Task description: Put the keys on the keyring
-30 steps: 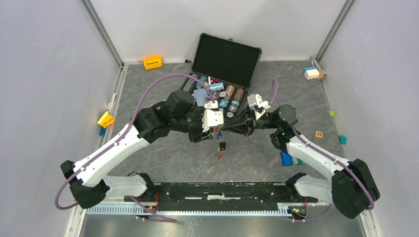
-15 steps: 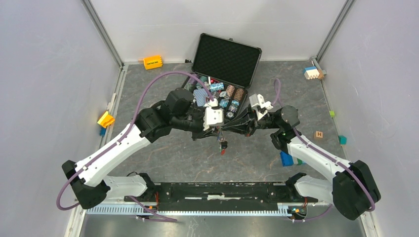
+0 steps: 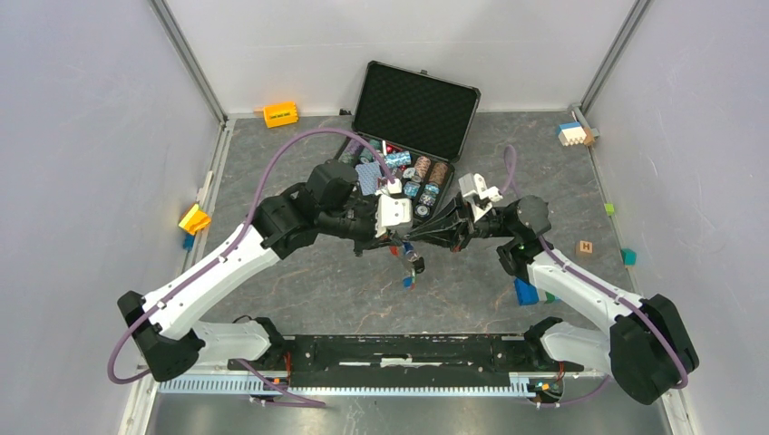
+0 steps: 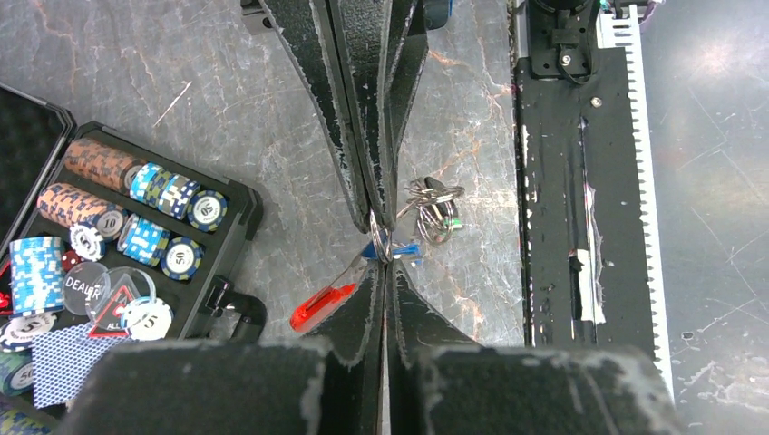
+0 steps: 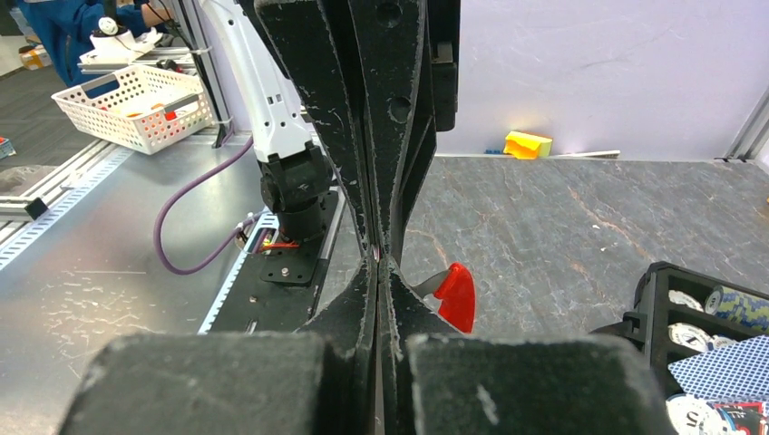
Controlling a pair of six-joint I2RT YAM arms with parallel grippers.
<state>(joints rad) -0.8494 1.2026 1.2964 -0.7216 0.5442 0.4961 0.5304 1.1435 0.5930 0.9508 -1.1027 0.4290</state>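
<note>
My left gripper point(image 3: 400, 237) and right gripper point(image 3: 413, 237) meet tip to tip above the table's middle, both shut on the thin metal keyring point(image 4: 379, 238). Its red fob point(image 4: 321, 304) hangs to one side and also shows in the right wrist view point(image 5: 456, 294). A blue-capped key point(image 4: 405, 251) sits at the ring. A bunch of smaller rings with a green-capped key point(image 4: 437, 207) hangs beside it. In the top view the bunch point(image 3: 413, 265) dangles under the fingertips, with a blue bit point(image 3: 408, 282) lowest. In the right wrist view my right gripper point(image 5: 381, 260) presses against the left fingers point(image 5: 363, 136).
An open black case point(image 3: 453, 116) of poker chips and cards stands just behind the grippers, its tray in the left wrist view point(image 4: 238, 192). Toy blocks lie around: blue point(image 3: 524, 290), wooden H point(image 3: 585, 246), yellow point(image 3: 194, 218), orange point(image 3: 280, 114). The black base rail point(image 3: 399, 349) runs along the near edge.
The joined grippers have barely moved. The hanging bunch of keys has swung and turned beneath them. The left gripper has closed; the right stays shut.
</note>
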